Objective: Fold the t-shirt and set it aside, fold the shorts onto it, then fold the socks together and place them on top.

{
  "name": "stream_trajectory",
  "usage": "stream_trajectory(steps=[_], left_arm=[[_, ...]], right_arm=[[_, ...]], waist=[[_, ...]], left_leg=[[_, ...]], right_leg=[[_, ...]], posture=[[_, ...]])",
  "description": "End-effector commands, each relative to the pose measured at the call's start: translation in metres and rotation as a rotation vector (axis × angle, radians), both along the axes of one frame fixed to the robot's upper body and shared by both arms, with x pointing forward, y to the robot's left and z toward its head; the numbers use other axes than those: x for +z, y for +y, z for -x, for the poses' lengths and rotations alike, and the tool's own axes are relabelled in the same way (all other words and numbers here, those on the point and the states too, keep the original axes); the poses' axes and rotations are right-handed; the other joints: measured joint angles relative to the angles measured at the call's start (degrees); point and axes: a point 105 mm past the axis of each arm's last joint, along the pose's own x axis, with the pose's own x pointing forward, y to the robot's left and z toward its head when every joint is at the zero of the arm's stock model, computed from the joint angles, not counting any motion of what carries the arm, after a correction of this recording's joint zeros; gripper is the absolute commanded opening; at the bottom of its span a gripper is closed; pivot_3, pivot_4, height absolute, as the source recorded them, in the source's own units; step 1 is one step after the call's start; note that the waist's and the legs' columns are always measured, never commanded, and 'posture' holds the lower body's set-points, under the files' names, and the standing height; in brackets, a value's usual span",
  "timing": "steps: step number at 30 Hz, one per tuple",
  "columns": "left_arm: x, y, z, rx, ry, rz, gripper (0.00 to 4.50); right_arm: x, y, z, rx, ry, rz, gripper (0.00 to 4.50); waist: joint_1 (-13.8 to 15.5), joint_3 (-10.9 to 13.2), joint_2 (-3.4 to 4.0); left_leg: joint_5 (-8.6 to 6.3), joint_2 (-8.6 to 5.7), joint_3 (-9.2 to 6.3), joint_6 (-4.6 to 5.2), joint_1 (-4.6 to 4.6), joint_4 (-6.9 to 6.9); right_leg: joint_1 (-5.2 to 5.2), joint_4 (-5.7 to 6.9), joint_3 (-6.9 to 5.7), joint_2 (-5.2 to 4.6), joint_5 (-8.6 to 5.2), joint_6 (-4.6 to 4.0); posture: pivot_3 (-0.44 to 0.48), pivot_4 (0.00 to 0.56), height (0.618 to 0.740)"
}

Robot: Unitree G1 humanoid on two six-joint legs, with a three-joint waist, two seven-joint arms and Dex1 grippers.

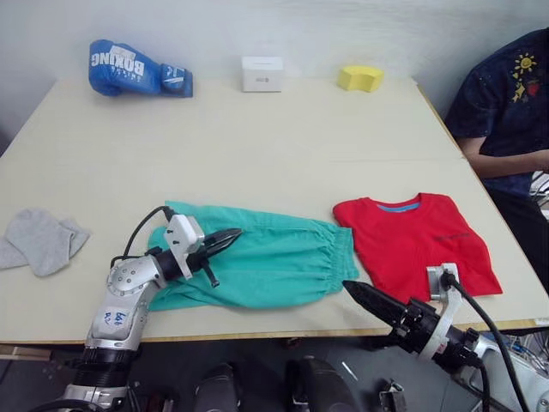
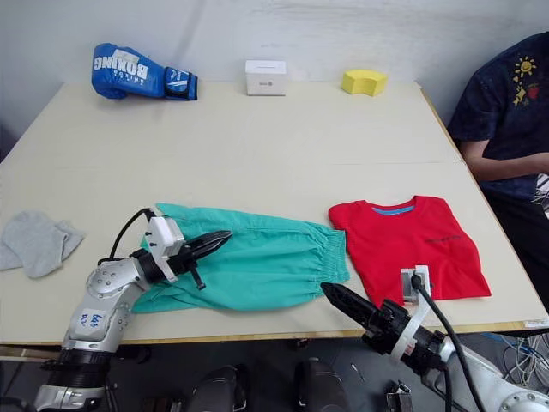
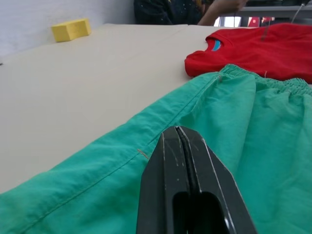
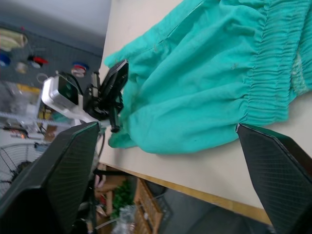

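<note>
Over shorts (image 1: pixel 257 262), left gripper (image 1: pixel 225 239) pinched shut, empty; right gripper (image 4: pixel 165 161) spread wide at five o'clock. Risks dragging fabric unfolded.

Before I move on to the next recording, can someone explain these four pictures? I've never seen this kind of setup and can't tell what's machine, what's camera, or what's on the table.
It's a two-armed humanoid robot at a table. Two pictures come from its head, looking down; the other two from cameras on its wrists.

The left pincer is shut, lying over the teal shorts and holding nothing. The right pincer hovers open at the table's near edge, empty.

A folded red t-shirt lies on the robot's right beside the shorts, grey socks on its left. At the far edge sit a blue boxing glove, a white box and a yellow sponge. A person sits at the right.
</note>
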Motion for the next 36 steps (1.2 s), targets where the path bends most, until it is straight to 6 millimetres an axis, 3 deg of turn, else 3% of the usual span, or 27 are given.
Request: stream_trajectory(steps=[1, 8, 13, 19, 24, 29, 33, 36], left_arm=[[-0.003, -0.007, 0.003, -0.048, -0.007, -0.034, 0.00], [-0.013, -0.017, 0.006, -0.076, 0.034, -0.050, 0.00], [-0.017, -0.017, 0.009, -0.066, 0.074, -0.053, 0.00], [-0.028, -0.004, 0.004, -0.013, 0.117, -0.091, 0.00], [-0.043, 0.009, 0.002, 0.014, 0.148, -0.134, 0.00], [-0.047, 0.014, 0.002, 0.037, 0.165, -0.124, 0.00], [-0.047, 0.014, 0.001, 0.029, 0.170, -0.113, 0.00], [-0.047, 0.014, -0.001, 0.030, 0.168, -0.112, 0.00]], right_arm=[[0.001, 0.009, 0.002, -0.040, 0.045, -0.053, 4.43], [-0.032, 0.016, -0.005, -0.124, 0.246, -0.019, 4.43], [-0.045, 0.015, -0.014, -0.152, 0.311, 0.001, 4.43], [-0.064, 0.032, -0.045, -0.144, 0.397, -0.022, 4.43], [-0.071, 0.044, -0.070, -0.190, 0.428, -0.084, 4.43], [-0.075, 0.051, -0.077, -0.222, 0.402, -0.088, 4.43], [-0.072, 0.048, -0.104, -0.354, 0.303, -0.071, 4.43], [-0.065, 0.048, -0.119, -0.395, 0.209, -0.007, 3.47]], waist=[[0.1, 0.0, -0.01], [0.1, 0.0, 0.00], [0.0, 0.0, 0.00], [-0.6, -0.1, -0.11], [-1.5, -0.1, -0.10], [-1.8, -0.3, -0.08], [-1.9, -0.4, -0.08], [-1.7, -0.4, -0.01]], left_leg=[[0.01, -0.01, -0.02, 0.01, -0.03, 0.00], [-0.01, -0.03, -0.05, 0.06, -0.09, -0.07], [-0.05, -0.02, -0.07, 0.03, -0.12, -0.11], [-0.04, 0.04, -0.07, 0.00, 0.00, -0.10], [-0.01, 0.06, -0.41, -0.15, 0.10, -0.18], [0.02, 0.23, -0.43, -0.19, 0.12, -0.32], [0.04, 0.29, -0.44, -0.24, 0.24, -0.42], [0.05, 0.29, -0.44, -0.26, 0.25, -0.55]], right_leg=[[0.01, -0.04, 0.00, 0.00, 0.00, 0.03], [0.02, -0.18, -0.02, -0.04, 0.01, 0.08], [-0.01, -0.16, -0.02, -0.04, 0.01, 0.08], [0.07, -0.17, -0.02, 0.01, 0.05, 0.01], [0.12, -0.45, -0.02, 0.20, 0.46, -0.36], [0.12, -0.59, 0.07, 0.42, 0.55, -0.53], [0.11, -0.60, 0.23, 0.59, 0.61, -0.67], [0.06, -0.78, 0.37, 0.69, 0.75, -0.82]], posture=[[0.000, 0.150, 0.740], [0.000, 0.150, 0.740], [0.000, 0.150, 0.740], [0.000, 0.150, 0.740], [0.000, 0.150, 0.740], [0.000, 0.150, 0.740], [0.000, 0.150, 0.740], [0.000, 0.150, 0.740]])
